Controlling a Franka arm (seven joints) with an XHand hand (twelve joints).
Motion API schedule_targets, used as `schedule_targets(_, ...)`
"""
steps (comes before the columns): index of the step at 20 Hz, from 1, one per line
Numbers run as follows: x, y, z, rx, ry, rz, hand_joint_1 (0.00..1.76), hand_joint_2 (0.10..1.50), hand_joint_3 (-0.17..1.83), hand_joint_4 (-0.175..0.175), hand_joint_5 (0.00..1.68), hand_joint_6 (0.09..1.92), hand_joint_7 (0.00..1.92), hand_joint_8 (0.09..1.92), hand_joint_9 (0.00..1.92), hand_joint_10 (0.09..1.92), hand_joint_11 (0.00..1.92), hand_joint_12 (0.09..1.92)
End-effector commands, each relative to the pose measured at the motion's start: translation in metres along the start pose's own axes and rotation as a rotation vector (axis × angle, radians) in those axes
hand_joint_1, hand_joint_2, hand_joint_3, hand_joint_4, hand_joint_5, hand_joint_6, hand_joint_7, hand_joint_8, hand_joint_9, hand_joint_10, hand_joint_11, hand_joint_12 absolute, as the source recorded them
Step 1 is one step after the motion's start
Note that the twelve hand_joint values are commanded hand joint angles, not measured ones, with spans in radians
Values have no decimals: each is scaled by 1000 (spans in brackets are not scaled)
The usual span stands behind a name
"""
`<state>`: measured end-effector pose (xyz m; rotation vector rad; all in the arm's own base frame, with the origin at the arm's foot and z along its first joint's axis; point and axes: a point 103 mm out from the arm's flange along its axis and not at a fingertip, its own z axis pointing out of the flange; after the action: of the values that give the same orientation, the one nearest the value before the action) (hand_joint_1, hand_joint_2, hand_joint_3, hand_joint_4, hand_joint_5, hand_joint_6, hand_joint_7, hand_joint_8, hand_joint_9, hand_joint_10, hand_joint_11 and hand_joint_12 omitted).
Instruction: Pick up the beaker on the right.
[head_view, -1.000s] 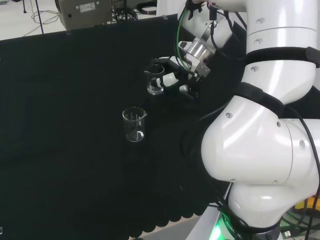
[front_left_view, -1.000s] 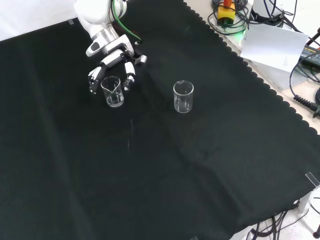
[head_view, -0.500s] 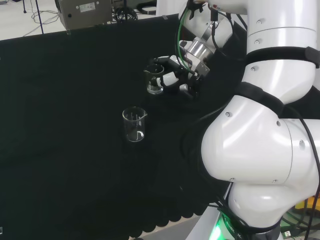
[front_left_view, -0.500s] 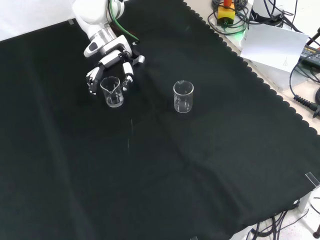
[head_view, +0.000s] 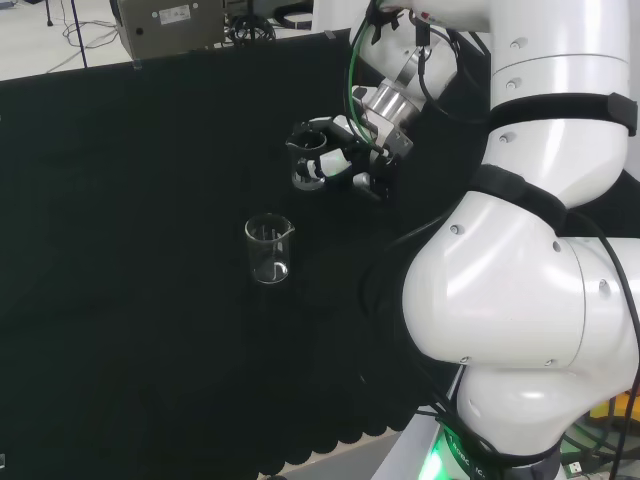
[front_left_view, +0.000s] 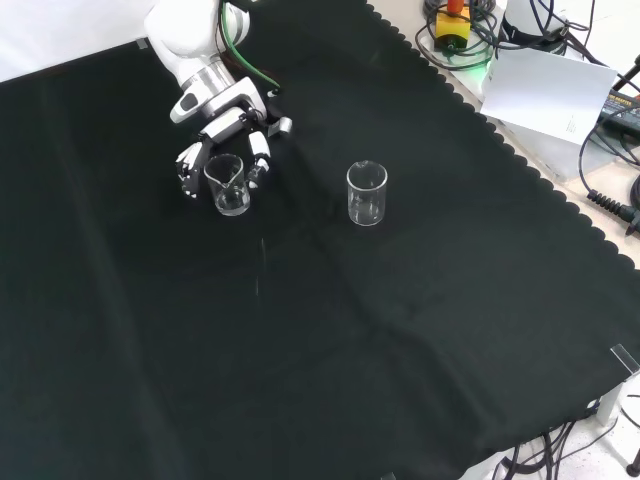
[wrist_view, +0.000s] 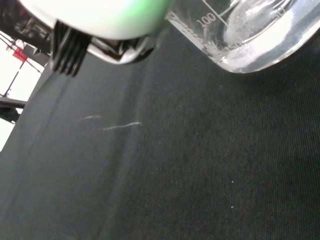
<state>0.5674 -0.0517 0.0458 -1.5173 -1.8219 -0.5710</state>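
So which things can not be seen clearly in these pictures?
- Head view: the hand partly covers the beaker between its fingers.
- Front view: whether either beaker or the other beaker holds liquid, clear glass.
- Wrist view: the beaker's upper part, cut by the edge.

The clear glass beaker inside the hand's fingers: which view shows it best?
Front view: the clear glass beaker stands whole, the hand curled behind it. Head view has fingers partly covering it; wrist view catches its base.

Clear beaker (front_left_view: 229, 184) upright, seemingly empty, between curled fingers (front_left_view: 259, 148).
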Motion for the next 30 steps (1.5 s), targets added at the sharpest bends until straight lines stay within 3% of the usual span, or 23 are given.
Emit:
schedule_targets(1, 4, 2, 0, -45, 16, 15, 992, 473, 744, -12, 509, 752, 414, 668, 559, 546, 108, 1374)
schedule_targets(4, 4, 5, 1, -31, 35, 3, 976, 480, 741, -11, 512, 891, 429, 678, 574, 551, 127, 1372)
schedule_targets(6, 6, 6, 0, -61, 20, 17, 965, 495, 705, 1, 602, 933, 492, 685, 619, 557, 190, 1358)
schedule_targets(7, 6, 7, -1, -83, 17, 33, 1006, 604, 620, 65, 801, 898, 619, 692, 739, 552, 361, 1314)
schedule_targets(8, 5, 7, -2, -100, 13, 48, 1072, 673, 568, 28, 986, 820, 804, 707, 909, 546, 636, 1201)
schedule_targets(9, 5, 8, -2, -116, 9, 64, 1156, 702, 551, 33, 1103, 773, 1012, 659, 1066, 522, 902, 1057)
schedule_targets(11, 3, 8, -3, -132, 4, 77, 1251, 691, 577, 49, 1217, 708, 1268, 536, 1277, 435, 1175, 827)
schedule_targets(16, -1, 5, -2, -155, 12, 74, 1288, 660, 624, 54, 1256, 686, 1381, 466, 1383, 360, 1268, 700)
schedule_targets(19, 5, 2, -7, -209, -39, 78, 1292, 640, 655, 54, 1264, 682, 1396, 457, 1404, 339, 1273, 690)
schedule_targets(21, 11, 2, -18, -234, -82, 56, 1305, 582, 727, 25, 1301, 620, 1479, 358, 1492, 292, 1316, 664)
schedule_targets(23, 17, 2, -32, -242, -114, 29, 1316, 649, 590, -108, 1350, 477, 1467, 316, 1569, 225, 1354, 636)
schedule_targets(24, 21, 1, -41, -246, -127, 16, 1319, 676, 538, -141, 1363, 433, 1459, 307, 1592, 201, 1365, 627)
schedule_targets(26, 29, -1, -57, -238, -151, -6, 1320, 699, 493, -168, 1375, 395, 1452, 301, 1613, 180, 1375, 620)
schedule_targets(30, 41, -11, -83, -187, -205, -29, 1321, 680, 524, -175, 1388, 378, 1459, 300, 1646, 167, 1387, 620)
